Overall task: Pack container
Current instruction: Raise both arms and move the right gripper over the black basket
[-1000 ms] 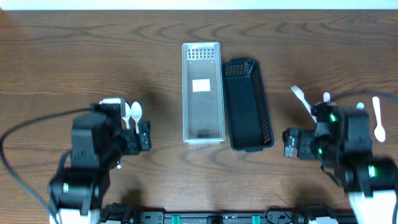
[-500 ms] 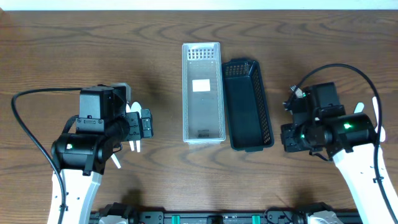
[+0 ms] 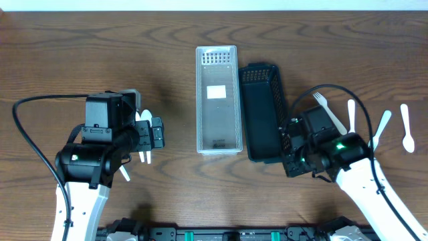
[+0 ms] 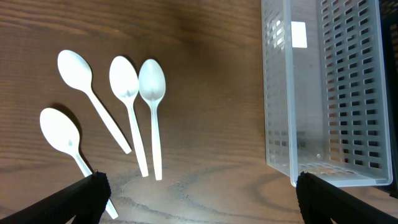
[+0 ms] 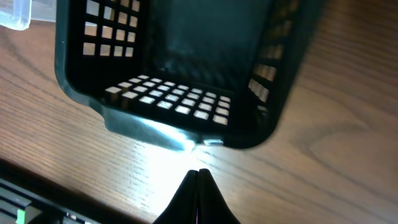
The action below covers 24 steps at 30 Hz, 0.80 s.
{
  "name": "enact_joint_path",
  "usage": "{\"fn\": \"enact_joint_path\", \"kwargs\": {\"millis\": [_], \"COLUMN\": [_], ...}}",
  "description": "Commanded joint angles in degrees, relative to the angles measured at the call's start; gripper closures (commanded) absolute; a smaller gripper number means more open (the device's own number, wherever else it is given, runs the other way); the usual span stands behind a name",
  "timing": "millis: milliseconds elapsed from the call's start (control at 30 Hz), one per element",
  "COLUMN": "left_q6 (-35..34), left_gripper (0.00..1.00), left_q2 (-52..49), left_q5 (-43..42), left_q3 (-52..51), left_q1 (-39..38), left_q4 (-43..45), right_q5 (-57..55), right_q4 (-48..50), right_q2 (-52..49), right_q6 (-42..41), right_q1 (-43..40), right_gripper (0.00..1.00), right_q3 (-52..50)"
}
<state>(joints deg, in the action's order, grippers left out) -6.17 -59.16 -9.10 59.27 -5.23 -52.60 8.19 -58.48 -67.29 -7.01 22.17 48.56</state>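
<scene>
A robotics lab is suggested: a cabled left arm (image 3: 90, 157) and right arm (image 3: 358, 171) are seen at a black rail (image 3: 234, 235) along a wood-grain surface (image 3: 100, 40).

- On a brown wooden table (image 3: 80, 47), a clear slotted plastic basket (image 3: 218, 124) is set beside a black plastic basket (image 3: 266, 117).
- White plastic spoons (image 4: 151, 87) are laid left, a white plastic fork (image 3: 323, 104) and other cutlery right.

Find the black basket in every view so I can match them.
Overhead: black basket at centre, right of the clear basket.
Left wrist: only a strip of it at the right edge; clear basket fills the right side.
Right wrist: black basket fills the top, near end toward the camera.
Shared landmark: the clear basket, top-left corner in the right wrist view.
</scene>
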Motion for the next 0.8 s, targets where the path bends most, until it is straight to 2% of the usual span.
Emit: {"fn": "enact_joint_path", "kwargs": {"millis": [0, 500, 767], "left_q6": [0.1, 0.1, 0.1], "left_gripper": [0.02, 0.02, 0.02], "left_q2": [0.0, 0.0, 0.0], "left_q5": [-0.8, -0.8, -0.8], "left_q3": [1.2, 1.2, 1.2], "left_q1": [0.3, 0.3, 0.3], "left_q4": [-0.3, -0.3, -0.3], "right_q5": [0.7, 0.7, 0.8], "right_q4": [2.2, 6.9, 8.4], "right_q2": [-1.1, -12.8, -9.9], "right_q6": [-1.3, -1.3, -2.2], "right_q1": [1.9, 4.1, 4.3], "right_gripper": [0.99, 0.99, 0.99], "right_q3": [-1.4, -1.8, -0.5]}}
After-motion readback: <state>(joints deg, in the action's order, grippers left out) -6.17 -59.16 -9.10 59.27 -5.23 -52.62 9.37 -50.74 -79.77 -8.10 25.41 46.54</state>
